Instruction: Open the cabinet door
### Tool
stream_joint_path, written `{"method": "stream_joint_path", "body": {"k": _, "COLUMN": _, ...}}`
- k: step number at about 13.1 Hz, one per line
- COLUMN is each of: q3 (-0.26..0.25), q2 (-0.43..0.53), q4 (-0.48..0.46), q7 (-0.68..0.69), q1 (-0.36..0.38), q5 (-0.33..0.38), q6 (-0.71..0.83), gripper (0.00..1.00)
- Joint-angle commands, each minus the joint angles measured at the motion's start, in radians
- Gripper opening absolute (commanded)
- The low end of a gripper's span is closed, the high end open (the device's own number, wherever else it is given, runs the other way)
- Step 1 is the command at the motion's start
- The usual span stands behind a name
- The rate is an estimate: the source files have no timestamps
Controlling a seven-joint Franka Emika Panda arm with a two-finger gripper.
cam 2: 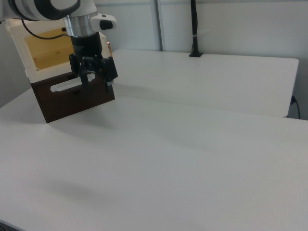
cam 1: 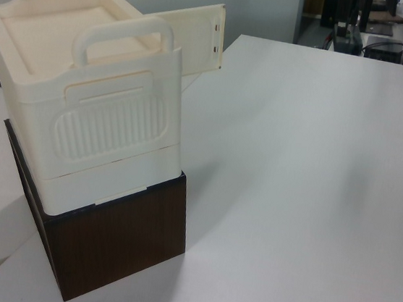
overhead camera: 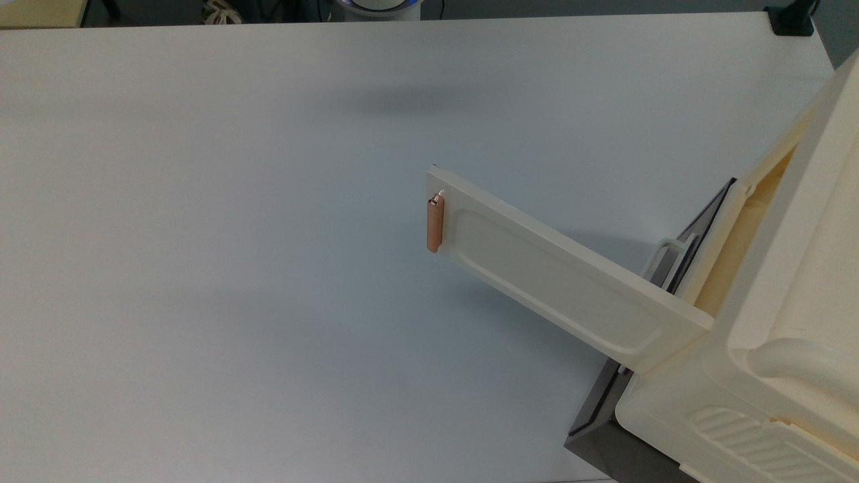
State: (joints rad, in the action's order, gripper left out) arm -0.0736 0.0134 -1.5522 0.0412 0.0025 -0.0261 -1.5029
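The cabinet door (overhead camera: 557, 275) is a long cream panel that stands swung out from the cream cabinet (overhead camera: 792, 315) over the table. Its copper-orange handle (overhead camera: 433, 225) sits at the free end, towards the top view's left. In the left view the cabinet door (cam 1: 196, 37) sticks out behind the cabinet (cam 1: 98, 103). In the right view my gripper (cam 2: 96, 79) hangs open with nothing between its black fingers (cam 2: 109, 77). It is in front of the cabinet's open yellow inside (cam 2: 45, 53), above the table.
The cabinet rests on a dark brown box (cam 1: 114, 247) whose dark front panel (cam 2: 77, 98) carries a white loop handle (overhead camera: 664, 258). The white table (overhead camera: 235, 235) spreads wide to the top view's left. A black post (cam 2: 194, 29) stands at the far table edge.
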Motion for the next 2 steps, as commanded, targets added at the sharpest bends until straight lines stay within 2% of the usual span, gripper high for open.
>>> {"method": "stream_joint_path", "body": {"k": 1, "q3": 0.058, "q2": 0.016, "q4": -0.006, "q7": 0.008, "q1": -0.059, "q5": 0.023, "q6": -0.016, "gripper": 1.0}}
{"method": "stream_joint_path", "body": {"k": 2, "q3": 0.058, "q2": 0.014, "q4": -0.008, "q7": 0.008, "q1": -0.059, "q5": 0.023, "q6": -0.016, "gripper": 1.0}}
